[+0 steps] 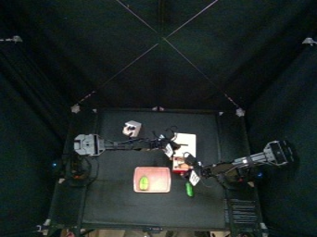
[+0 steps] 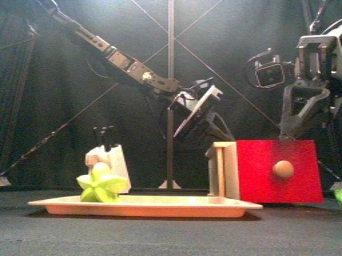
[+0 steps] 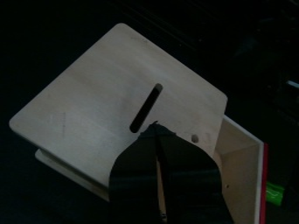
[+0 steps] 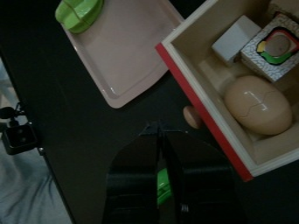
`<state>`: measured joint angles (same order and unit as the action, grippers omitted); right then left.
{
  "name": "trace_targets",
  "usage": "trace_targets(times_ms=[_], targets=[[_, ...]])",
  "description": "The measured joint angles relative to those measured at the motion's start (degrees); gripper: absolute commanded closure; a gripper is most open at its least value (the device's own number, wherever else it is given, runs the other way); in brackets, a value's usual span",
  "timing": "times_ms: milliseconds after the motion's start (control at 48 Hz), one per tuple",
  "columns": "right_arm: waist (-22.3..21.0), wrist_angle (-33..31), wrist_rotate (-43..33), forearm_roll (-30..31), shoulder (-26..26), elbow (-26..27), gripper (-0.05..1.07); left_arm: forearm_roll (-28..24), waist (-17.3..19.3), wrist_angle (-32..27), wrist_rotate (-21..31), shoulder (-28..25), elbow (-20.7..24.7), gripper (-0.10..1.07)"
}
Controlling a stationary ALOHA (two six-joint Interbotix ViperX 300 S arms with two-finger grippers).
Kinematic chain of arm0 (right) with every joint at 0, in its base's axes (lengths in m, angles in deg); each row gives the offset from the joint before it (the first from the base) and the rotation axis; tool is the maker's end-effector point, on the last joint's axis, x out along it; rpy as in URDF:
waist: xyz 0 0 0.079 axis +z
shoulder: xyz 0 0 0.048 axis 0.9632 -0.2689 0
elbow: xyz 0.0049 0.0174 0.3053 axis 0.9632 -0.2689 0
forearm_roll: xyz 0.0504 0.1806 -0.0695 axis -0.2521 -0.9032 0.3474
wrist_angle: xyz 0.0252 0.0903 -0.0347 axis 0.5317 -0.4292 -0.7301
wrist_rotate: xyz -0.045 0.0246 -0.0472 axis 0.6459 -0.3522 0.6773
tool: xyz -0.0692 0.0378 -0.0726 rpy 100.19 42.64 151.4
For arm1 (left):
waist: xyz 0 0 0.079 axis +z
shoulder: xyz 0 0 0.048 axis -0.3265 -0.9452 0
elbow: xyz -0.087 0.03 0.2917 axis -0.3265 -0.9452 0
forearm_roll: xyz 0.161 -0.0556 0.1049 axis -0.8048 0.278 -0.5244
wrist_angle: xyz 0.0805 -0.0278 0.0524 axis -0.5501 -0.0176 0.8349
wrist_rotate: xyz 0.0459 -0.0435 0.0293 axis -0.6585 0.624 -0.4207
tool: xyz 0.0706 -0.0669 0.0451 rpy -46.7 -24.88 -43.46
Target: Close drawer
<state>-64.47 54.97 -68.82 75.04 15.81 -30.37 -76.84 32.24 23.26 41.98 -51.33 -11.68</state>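
Observation:
The drawer unit is a white box (image 1: 183,143) with its sliding part pulled out towards the table's front. Its red front (image 2: 281,171) carries a round knob (image 4: 191,115). In the right wrist view the open drawer (image 4: 239,131) holds a beige egg-shaped thing, a white cube and a small coloured box. My right gripper (image 4: 162,137) is shut, just in front of the knob and close to it. My left gripper (image 3: 156,138) is shut over the box's white top (image 3: 105,96), near a dark slot. It also shows in the front view (image 2: 201,105).
A pink tray (image 1: 154,178) with a green thing (image 2: 96,185) lies left of the drawer front, close to it. A small grey-white block (image 1: 133,127) stands at the back left. A small green thing (image 1: 190,188) lies near the front edge.

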Motion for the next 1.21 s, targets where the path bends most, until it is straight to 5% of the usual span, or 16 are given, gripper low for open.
trace_targets(times_ms=[1208], targets=[[-13.18,-2.55,0.09,7.21,0.62,-0.88,0.98,0.00,0.00,-0.09,0.09,0.18,-0.26,0.74]])
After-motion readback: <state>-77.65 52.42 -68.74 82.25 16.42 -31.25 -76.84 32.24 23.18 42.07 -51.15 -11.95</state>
